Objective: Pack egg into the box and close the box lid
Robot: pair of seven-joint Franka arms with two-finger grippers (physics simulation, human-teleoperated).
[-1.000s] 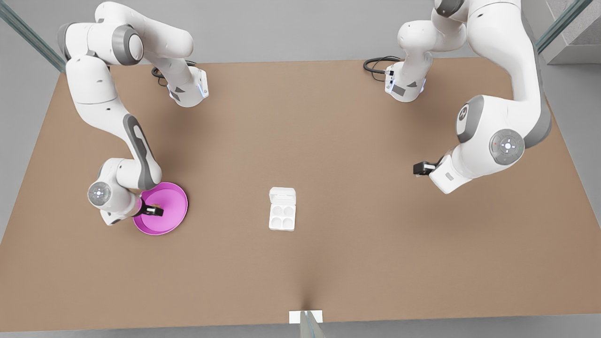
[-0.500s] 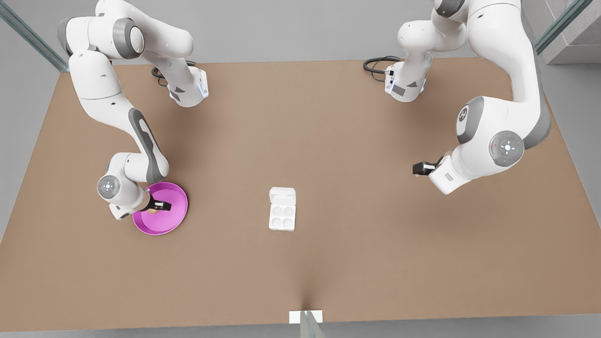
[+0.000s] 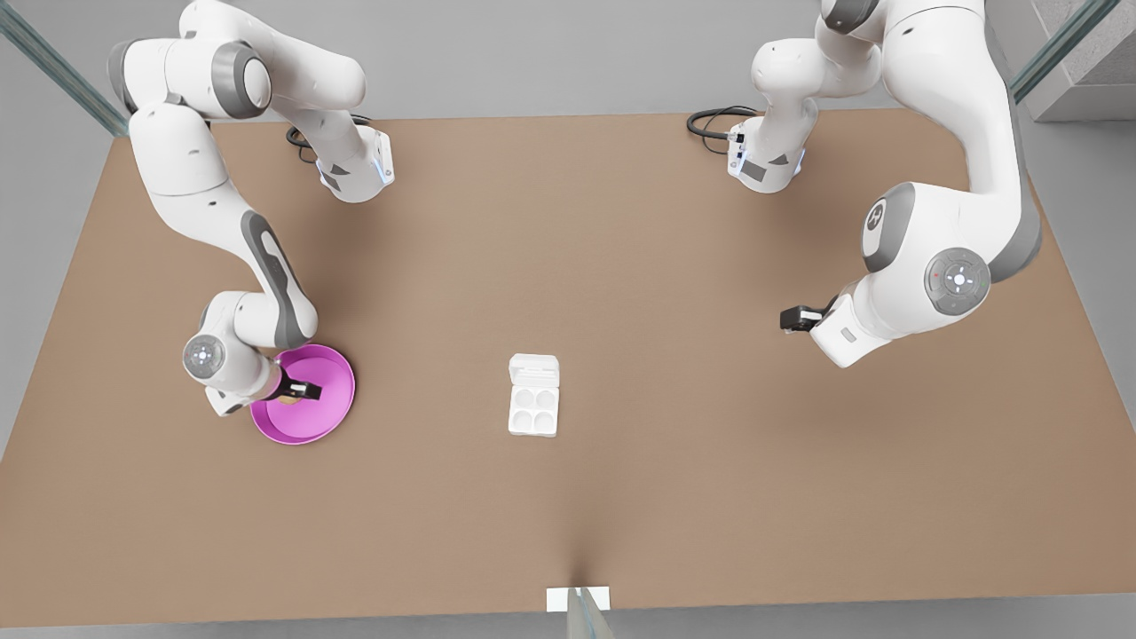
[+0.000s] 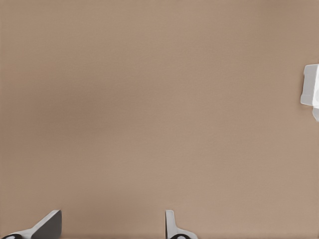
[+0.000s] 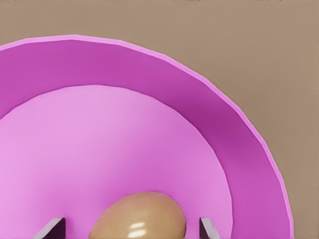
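Observation:
A tan-brown egg [image 5: 138, 220] lies in the pink plate [image 3: 328, 404] at the front view's left. My right gripper [image 3: 300, 390] is low over the plate, open, one finger [image 5: 52, 228] on each side of the egg with a gap to it. The white box [image 3: 533, 410] sits mid-table with its four cups facing up. The box lid [image 3: 534, 368] lies open and flat on the box's far side. My left gripper [image 3: 792, 319] waits open above bare table at the front view's right, holding nothing. An edge of the box [image 4: 310, 92] appears in the left wrist view.
The brown table [image 3: 621, 266] stretches wide between plate and box. Both arm bases [image 3: 355, 169] stand at the far edge with black cables. A small white tab [image 3: 577, 599] marks the near edge.
My right gripper shifted slightly toward the front view's right and far side over the plate, then settled around the egg. The left arm barely moved.

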